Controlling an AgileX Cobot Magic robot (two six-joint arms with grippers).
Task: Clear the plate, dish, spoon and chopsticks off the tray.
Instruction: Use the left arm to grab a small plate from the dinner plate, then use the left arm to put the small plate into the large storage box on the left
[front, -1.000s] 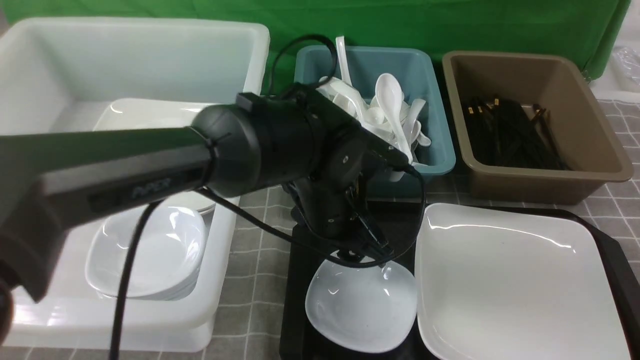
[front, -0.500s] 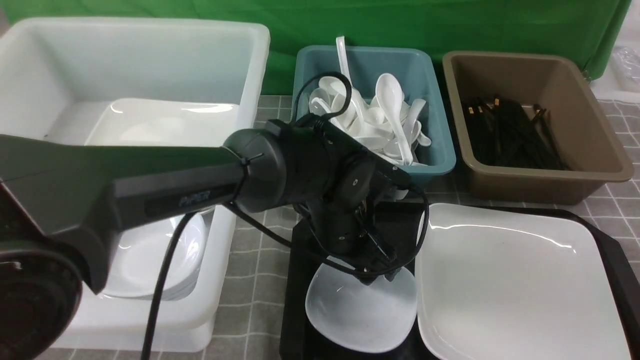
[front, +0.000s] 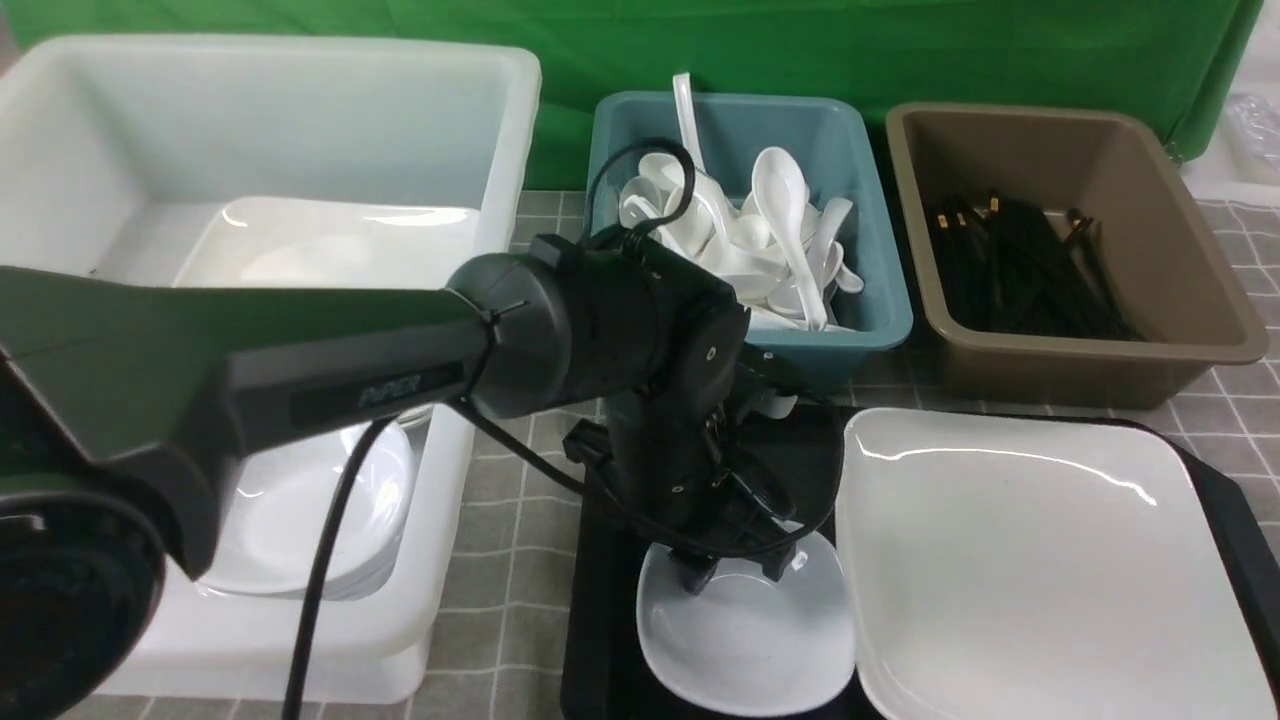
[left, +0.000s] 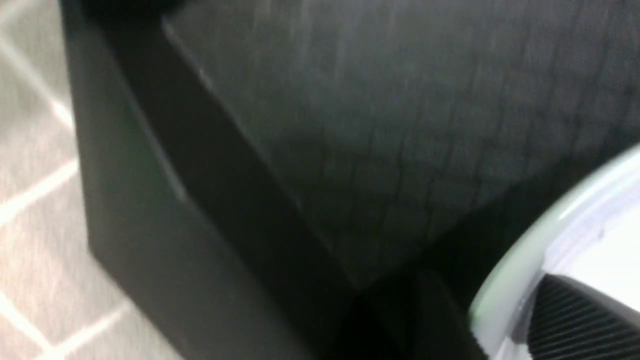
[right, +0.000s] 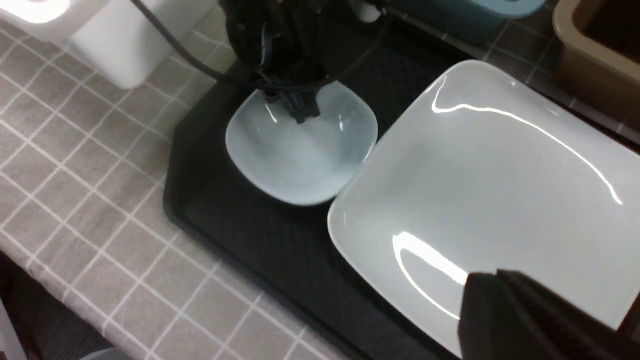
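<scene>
Scene: a black tray (front: 600, 620) lies by the near edge of the desk, from the middle toward the near right corner. It carries a small white dish (front: 750, 640) and a large square plate (front: 1030, 560).
Dish: it sits on the tray's left part with its right side touching or just beside the plate.
Left tool (front: 740, 572): it points down at the dish's far rim, with the arm reaching in from the desk's left.
Grip: the fingers are set at that rim, and one ribbed pad (left: 575, 320) shows inside the dish. I cannot tell whether they are pressed onto the rim.
Right tool (right: 520, 315): only a dark corner shows, in the right wrist view, above the plate's near part. It is shut, and nothing shows in it.
Key relation: the dish lies directly under the left tool and extends from it toward the near edge. The left arm is much the nearer.
Likely destination: a white bin (front: 300, 650) with stacked dishes (front: 290, 510) stands by the desk's left edge, so the carry probably goes left, away from the plate.
</scene>
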